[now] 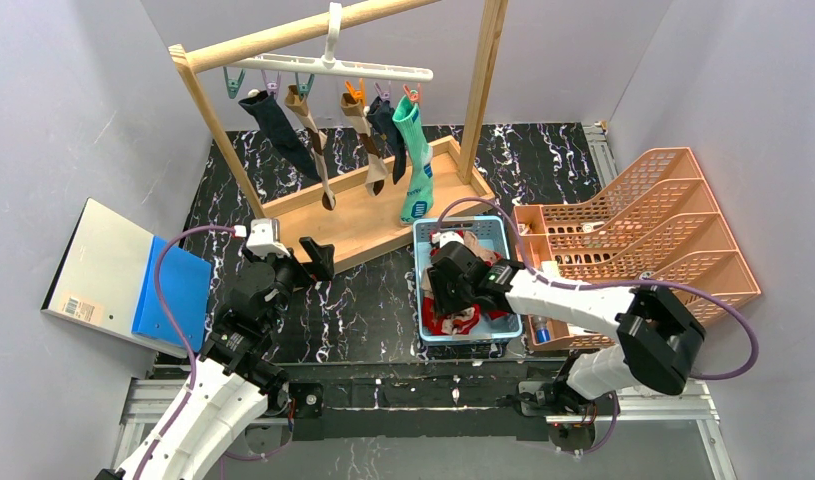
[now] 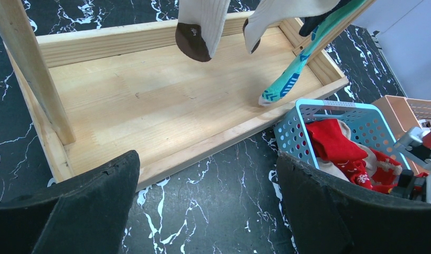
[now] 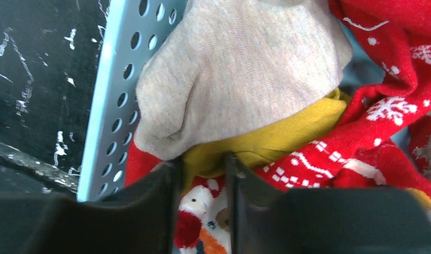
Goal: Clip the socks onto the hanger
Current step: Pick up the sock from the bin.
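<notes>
Sock station, both my arms low.
Left jaws: spread wide above the marbled surface (image 1: 373, 300). Right jaws: almost together inside the blue basket (image 1: 420, 262), closing on a fold of yellow sock (image 3: 287, 132) under a beige sock (image 3: 239, 69), with red socks (image 3: 393, 95) beside it. Beyond: wooden rack (image 1: 353, 220). Navy sock (image 1: 280, 135), banded socks (image 1: 318, 150) and teal sock (image 1: 417, 160) hang clipped to the white hanger (image 1: 333, 66).

Rack (image 1: 363, 215) stands at far middle of desk. Hanger (image 1: 333, 66) hooked on its rail; hung socks (image 1: 416, 160) dangle over rack's base. Basket (image 1: 483, 222) just before rack's right end; loose socks (image 1: 461, 322) heaped in it, right gripper (image 1: 445, 290) down among them. Tiered sorter (image 1: 643, 220) along right edge, beside basket. Board (image 1: 108, 265) overhangs left edge. Left gripper (image 1: 305, 262) before rack's left end.
</notes>
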`<state>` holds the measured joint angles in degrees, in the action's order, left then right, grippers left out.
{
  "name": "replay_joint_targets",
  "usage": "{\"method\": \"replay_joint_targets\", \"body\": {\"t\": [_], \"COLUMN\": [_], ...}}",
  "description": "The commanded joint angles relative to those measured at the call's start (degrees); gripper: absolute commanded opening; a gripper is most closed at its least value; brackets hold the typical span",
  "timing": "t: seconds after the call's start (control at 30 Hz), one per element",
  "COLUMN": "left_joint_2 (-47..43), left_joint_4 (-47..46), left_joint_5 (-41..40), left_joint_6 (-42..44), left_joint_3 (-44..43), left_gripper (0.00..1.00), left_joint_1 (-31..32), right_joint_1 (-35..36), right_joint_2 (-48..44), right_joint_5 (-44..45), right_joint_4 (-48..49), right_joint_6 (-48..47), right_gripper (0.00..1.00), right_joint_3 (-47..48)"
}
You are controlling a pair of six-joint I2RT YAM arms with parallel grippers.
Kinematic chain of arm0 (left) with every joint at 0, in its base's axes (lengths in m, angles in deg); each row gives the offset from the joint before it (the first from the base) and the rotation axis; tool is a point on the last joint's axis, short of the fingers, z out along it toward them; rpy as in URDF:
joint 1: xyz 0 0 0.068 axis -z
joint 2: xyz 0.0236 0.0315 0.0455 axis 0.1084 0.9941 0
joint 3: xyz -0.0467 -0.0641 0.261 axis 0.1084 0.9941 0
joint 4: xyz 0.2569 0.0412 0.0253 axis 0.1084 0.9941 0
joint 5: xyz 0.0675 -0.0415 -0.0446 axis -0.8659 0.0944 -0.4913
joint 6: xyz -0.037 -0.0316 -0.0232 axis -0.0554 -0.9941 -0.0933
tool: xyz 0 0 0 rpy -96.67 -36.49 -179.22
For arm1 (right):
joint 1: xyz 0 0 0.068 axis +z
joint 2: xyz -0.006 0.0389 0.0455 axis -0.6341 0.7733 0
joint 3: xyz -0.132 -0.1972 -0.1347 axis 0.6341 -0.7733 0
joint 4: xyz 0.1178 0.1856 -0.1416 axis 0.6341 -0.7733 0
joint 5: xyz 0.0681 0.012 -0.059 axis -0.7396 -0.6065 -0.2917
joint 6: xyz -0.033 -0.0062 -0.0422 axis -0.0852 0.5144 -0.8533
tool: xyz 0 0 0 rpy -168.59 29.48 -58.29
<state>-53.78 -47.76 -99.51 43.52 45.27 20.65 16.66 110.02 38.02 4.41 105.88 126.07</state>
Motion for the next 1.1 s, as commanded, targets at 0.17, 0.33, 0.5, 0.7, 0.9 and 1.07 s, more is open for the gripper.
{"method": "replay_joint_targets", "body": {"t": [0.17,0.33,0.5,0.7,0.9,1.07], "left_joint_2": [-0.69,-1.51,0.15,5.04,8.41,8.06], "left_joint_4": [0.91,0.03,-2.53,-3.92,-4.53,-5.81], "left_joint_5": [-1.83,-3.12,-2.52,3.78,10.53,10.07], "left_joint_6": [1.06,2.32,5.17,4.7,2.77,2.66], "left_joint_3": [-1.59,-2.73,-5.82,-7.71,-7.26,-7.07], "left_gripper": [0.98,0.98,0.98,0.98,0.98,0.98], "left_joint_1": [0.29,0.29,0.29,0.29,0.29,0.29], "right_joint_1": [0.59,0.15,-0.54,-1.19,-4.07,-4.66], "right_joint_2": [-8.24,-11.07,-9.66,-12.71,-7.23,-5.96], "right_joint_5": [5.19,7.3,5.01,3.21,-7.8,6.35], "right_joint_4": [-9.58,-27.24,-38.25,-36.85,-35.33,-43.8], "right_joint_6": [0.67,-0.79,-1.65,-2.69,-6.57,-6.6], "right_gripper": [0.04,0.01,0.01,0.01,0.01,0.01], "right_joint_3": [11.82,24.51,34.2,24.53,16.99,31.97]}}
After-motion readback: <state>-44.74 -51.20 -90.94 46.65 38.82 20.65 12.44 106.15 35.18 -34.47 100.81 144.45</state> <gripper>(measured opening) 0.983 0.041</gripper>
